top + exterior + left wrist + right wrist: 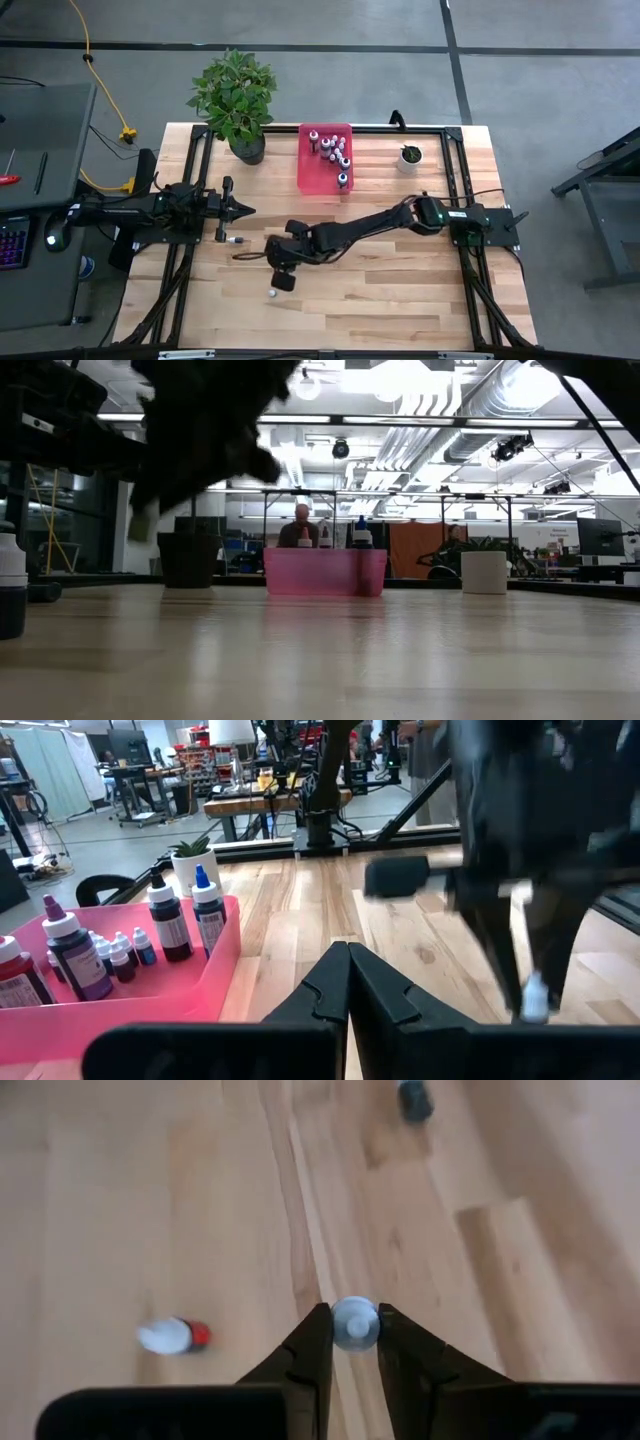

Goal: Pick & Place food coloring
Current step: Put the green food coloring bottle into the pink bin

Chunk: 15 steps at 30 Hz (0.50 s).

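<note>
Bottle (355, 1323) of food coloring, white-capped, sits pinched between the fingers of the right pincer (355, 1342), out on the bare counter (400, 290) well in front of the pink tray (312, 175). Step in hand looks like the pick: grip just taken, lift under way. Next move: carry toward the tray, release over a free spot. Tray already holds a cluster of bottles (335, 152), tall and tiny. Another red-bodied bottle (172, 1336) lies on its side beside the held one. Left pincer (246, 210) clenched, empty, parked left of the tray
</note>
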Each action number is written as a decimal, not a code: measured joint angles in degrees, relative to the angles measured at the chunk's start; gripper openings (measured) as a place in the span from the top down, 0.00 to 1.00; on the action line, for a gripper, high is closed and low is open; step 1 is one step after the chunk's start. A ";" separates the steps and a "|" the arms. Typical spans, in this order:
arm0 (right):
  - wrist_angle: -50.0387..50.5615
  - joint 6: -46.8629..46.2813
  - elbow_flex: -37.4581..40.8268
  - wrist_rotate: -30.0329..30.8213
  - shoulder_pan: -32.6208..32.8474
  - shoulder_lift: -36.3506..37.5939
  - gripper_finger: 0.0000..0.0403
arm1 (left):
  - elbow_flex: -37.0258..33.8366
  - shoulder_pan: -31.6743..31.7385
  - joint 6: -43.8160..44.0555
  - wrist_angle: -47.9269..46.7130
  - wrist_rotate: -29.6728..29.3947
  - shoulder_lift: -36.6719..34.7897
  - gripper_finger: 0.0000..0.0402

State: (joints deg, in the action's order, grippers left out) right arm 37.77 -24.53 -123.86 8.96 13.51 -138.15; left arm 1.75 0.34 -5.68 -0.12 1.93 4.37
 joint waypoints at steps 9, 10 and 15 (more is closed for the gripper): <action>11.66 -4.99 -7.87 1.11 -2.12 4.93 0.86 | -0.01 0.00 -0.01 0.00 0.00 -0.01 1.00; 12.44 -6.12 -7.82 0.85 -2.39 5.95 0.86 | -0.01 0.01 0.01 0.00 0.00 -0.01 1.00; 19.59 -8.01 -7.71 3.03 -3.99 9.18 0.86 | -0.01 0.02 0.01 0.00 0.00 -0.01 1.00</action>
State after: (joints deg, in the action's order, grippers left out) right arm 57.36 -32.54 -131.57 11.99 9.52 -128.96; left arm 1.74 0.36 -5.67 -0.12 1.93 4.36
